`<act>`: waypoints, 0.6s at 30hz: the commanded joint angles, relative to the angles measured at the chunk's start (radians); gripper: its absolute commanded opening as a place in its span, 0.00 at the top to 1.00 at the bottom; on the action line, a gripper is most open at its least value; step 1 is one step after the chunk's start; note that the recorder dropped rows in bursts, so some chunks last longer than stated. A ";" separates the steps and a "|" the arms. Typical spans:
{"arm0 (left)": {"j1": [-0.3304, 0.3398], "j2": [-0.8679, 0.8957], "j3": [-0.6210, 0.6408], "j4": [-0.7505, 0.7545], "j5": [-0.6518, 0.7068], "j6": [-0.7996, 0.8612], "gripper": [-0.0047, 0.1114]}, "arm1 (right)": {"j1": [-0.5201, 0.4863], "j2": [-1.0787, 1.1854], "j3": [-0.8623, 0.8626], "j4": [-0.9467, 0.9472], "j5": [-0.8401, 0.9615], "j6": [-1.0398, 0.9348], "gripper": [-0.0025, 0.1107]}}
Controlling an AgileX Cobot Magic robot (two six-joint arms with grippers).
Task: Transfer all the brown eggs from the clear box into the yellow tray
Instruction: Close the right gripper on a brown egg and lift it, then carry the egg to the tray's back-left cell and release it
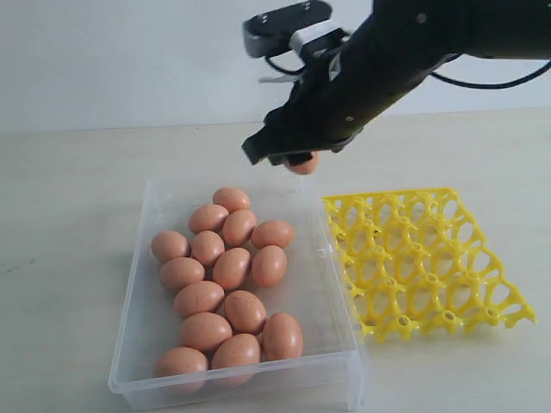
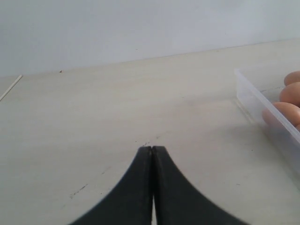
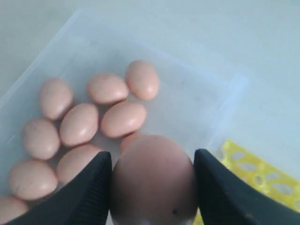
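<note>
The right arm's fingers (image 3: 89,192) clasp one brown egg (image 3: 153,180) above the clear box (image 1: 138,284), just short of the empty yellow tray (image 1: 430,258); some fifteen eggs (image 1: 232,268) wait in the box, and the left fingers (image 2: 136,187) rest pressed together over the bench (image 2: 93,117)

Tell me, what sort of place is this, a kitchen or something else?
Probably a robot test lab, not a kitchen: a pale tabletop against a blank white wall, a black robot gripper holding a smooth brown egg, and a clear plastic box and a yellow plastic lattice tray.
</note>
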 commanded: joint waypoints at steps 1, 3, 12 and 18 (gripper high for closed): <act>-0.001 0.001 -0.004 0.001 -0.014 -0.006 0.96 | -0.096 -0.047 0.120 0.008 -0.192 0.015 0.98; -0.001 0.001 -0.004 0.001 -0.014 -0.006 0.96 | -0.133 -0.049 0.171 0.021 -0.265 0.015 0.98; -0.001 0.001 -0.004 0.001 -0.014 -0.006 0.96 | -0.228 -0.030 0.339 0.046 -0.608 0.015 0.98; -0.001 0.001 -0.004 0.001 -0.014 -0.006 0.96 | -0.228 0.059 0.343 0.113 -0.654 0.015 0.98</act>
